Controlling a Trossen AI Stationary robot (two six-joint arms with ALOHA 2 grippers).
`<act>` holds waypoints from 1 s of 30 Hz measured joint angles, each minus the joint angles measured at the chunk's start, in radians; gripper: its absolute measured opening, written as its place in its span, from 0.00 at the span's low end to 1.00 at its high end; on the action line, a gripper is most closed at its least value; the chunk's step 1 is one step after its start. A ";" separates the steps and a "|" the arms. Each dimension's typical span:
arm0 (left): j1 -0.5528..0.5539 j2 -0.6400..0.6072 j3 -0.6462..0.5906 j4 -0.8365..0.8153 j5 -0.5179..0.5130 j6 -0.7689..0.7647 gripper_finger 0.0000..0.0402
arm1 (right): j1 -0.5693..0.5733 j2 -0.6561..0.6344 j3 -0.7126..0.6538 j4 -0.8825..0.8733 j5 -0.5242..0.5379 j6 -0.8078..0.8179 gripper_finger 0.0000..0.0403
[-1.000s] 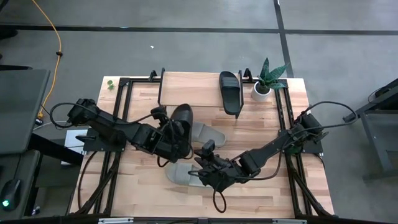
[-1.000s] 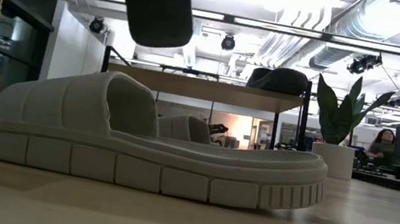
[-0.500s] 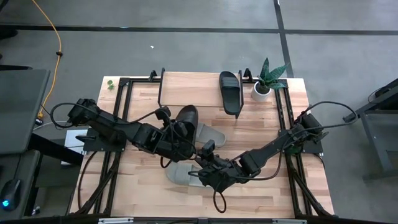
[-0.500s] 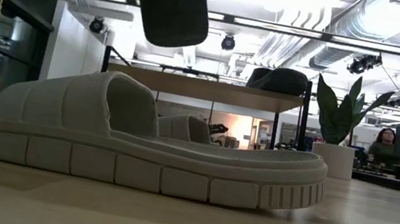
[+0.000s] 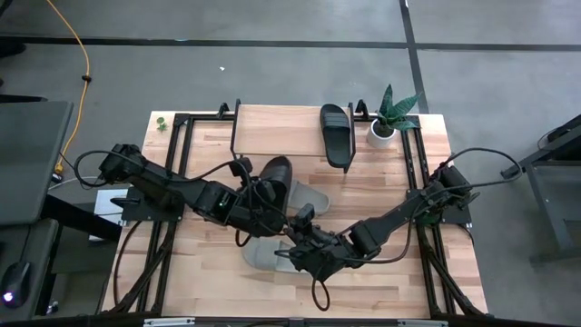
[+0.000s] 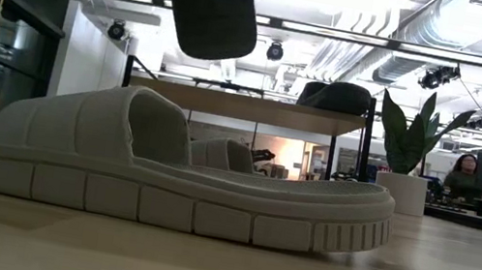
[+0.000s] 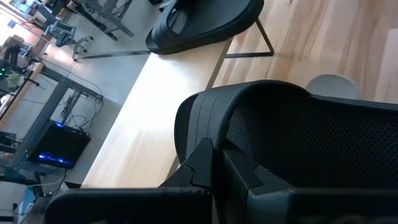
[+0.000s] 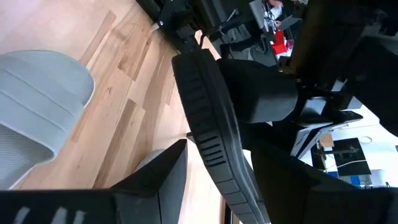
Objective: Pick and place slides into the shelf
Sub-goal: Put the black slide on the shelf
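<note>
Slides carry no readable brand: one black ribbed rubber slide hangs pinched in the closed left gripper above a grey slide; another black one lies on the low wooden shelf. Right gripper, fingers apart, hovers over the nearer grey slide, partly hiding it.

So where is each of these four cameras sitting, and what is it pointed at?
High view: above the table, looking straight down; both arms show, left gripper carrying a black slide.
Low view: at tabletop height, facing the room; a grey slide fills it.
Left wrist view: on the left arm, over its fingers toward the shelf.
Right wrist view: on the right arm, open fingers.
Shared: the carried black slide shows in all four.
</note>
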 joint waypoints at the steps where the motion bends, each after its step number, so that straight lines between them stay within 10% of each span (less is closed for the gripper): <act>1: 0.000 0.000 0.000 0.008 0.000 0.002 0.00 | 0.000 0.000 0.000 0.002 -0.005 0.000 0.42; 30: 0.000 0.000 -0.001 0.146 0.024 0.109 0.00 | -0.021 -0.002 0.000 0.026 -0.070 0.012 0.36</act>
